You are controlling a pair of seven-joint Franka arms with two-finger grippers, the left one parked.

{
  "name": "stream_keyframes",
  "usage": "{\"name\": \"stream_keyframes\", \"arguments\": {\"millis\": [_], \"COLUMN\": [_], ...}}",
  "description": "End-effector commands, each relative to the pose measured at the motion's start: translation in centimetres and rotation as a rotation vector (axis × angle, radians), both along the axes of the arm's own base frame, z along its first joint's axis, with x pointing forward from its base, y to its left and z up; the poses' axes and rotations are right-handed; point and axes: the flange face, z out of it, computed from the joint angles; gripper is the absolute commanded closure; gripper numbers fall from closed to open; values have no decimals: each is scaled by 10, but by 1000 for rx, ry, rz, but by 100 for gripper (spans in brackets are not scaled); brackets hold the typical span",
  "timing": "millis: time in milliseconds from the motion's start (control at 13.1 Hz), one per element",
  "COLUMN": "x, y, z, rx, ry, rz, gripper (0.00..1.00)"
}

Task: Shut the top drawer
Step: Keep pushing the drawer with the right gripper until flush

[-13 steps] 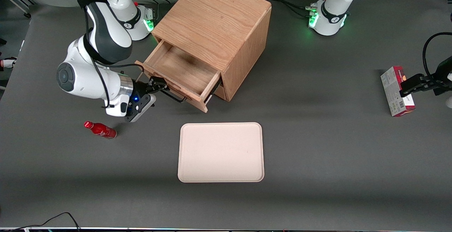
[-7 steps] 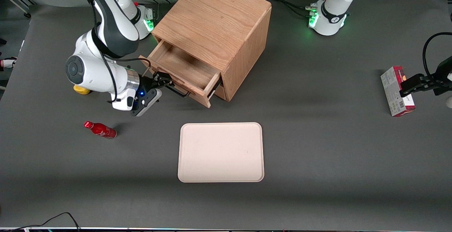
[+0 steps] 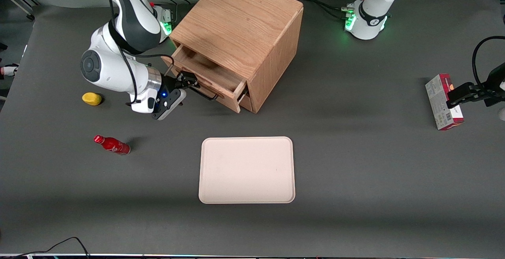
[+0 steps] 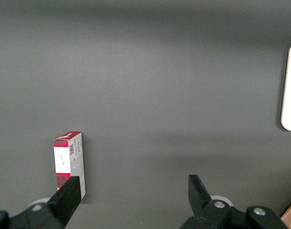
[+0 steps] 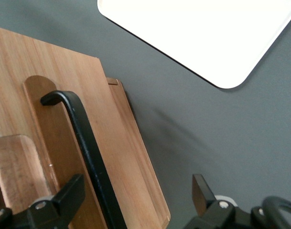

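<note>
The top drawer [image 3: 208, 76] of the light oak cabinet [image 3: 240, 26] stands partly out, with only a narrow strip of its inside showing. Its thin black wire handle [image 3: 206, 94] runs along the drawer front [image 5: 64, 105]. My right gripper [image 3: 189, 81] is right at that front, on the side of the working arm's end of the table. In the right wrist view the gripper [image 5: 138, 195] is open. The black handle [image 5: 88, 143] passes between its fingers [image 5: 71, 193], close to one of them, and they are not clamped on it.
A pale tray [image 3: 247, 169] lies nearer the front camera than the cabinet. A red bottle [image 3: 111, 144] and a yellow object [image 3: 91, 98] lie toward the working arm's end. A red box [image 3: 444, 101] lies toward the parked arm's end, also seen as the red box [image 4: 69, 162].
The top drawer has slid a little further into the cabinet, and my gripper and arm have moved with it toward the cabinet. The yellow object, hidden under the arm before, now shows.
</note>
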Motion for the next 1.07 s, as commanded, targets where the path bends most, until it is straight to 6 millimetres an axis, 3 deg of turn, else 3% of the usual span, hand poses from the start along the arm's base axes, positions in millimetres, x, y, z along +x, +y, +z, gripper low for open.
{"name": "stream_keyframes", "arguments": {"millis": [0, 381, 990], "x": [-23, -38, -64], "y": [7, 27, 33], "z": [-3, 0, -4], "rx": [2, -3, -19], "ry": [-11, -5, -4], "rz": [-31, -59, -73], "gripper": [0, 0, 0]}}
